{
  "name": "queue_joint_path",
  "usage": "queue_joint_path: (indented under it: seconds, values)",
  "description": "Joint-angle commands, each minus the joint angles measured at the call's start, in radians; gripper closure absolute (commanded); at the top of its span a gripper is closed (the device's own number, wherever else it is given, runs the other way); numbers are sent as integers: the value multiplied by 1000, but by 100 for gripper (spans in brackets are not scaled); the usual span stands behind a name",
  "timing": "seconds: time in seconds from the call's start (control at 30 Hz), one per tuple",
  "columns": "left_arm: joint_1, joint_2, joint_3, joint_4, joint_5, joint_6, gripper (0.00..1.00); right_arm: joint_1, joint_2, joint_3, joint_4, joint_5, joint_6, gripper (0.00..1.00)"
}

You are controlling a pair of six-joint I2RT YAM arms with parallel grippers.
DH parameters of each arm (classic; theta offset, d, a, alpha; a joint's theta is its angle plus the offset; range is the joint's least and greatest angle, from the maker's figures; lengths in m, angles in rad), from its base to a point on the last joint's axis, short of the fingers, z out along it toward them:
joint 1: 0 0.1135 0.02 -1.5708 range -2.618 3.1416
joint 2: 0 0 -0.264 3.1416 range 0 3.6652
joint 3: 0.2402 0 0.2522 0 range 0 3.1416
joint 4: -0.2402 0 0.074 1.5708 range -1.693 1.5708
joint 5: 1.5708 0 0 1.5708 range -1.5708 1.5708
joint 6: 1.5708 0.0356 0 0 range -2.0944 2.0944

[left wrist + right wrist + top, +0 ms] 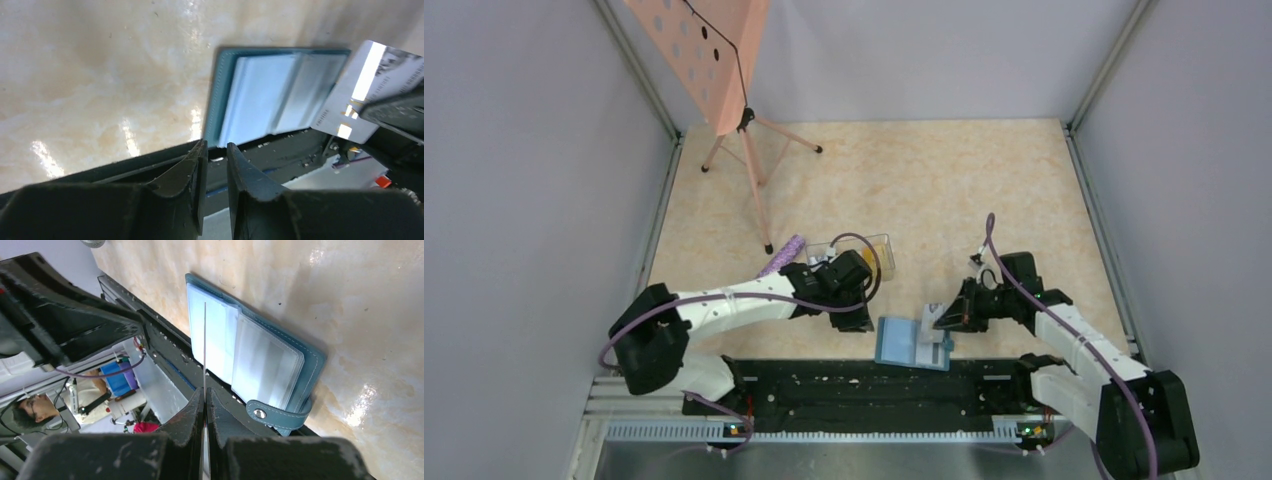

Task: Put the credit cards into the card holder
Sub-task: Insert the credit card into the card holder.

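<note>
**Risk of missing slot, shoving holder**

At near edge: teal-blue folding card holder (912,342), lying open, partly over black rail (844,385). Just above: right gripper (205,392), pinched tight on thin silver-white plastic card (360,90), edge-on toward clear sleeves. Beside holder: left gripper (216,150), jaws a slit apart, empty, pinning nothing. Danger: snagging a sleeve lip, pushing holder off edge. Farther back: yellow cards (879,250), prob. in clear tray.

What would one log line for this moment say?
right gripper: shut on silver card | left gripper: open, empty | card holder: lying open
</note>
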State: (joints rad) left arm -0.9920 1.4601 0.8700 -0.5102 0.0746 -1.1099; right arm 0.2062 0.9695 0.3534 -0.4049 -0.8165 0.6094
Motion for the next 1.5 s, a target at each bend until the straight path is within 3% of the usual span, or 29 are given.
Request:
queue_joint_path:
  seconds: [0.0, 0.33, 0.67, 1.07, 1.47]
  values:
    - [-17, -134, -27, -44, -52, -40, 74, -1, -64, -4, 19, -12, -18, 100]
    - [-44, -282, -303, 235, -53, -131, 73, 0, -153, 1, -4, 23, -10, 100]
    - [-48, -36, -309, 419, 34, -100, 74, 14, -313, -46, -115, 27, 21, 100]
    - [-44, 39, -223, 330, 45, -39, 75, 82, -396, -170, -78, 59, 104, 100]
    - [-28, 99, -233, 358, 106, -41, 77, 151, -286, -241, 174, 95, 185, 100]
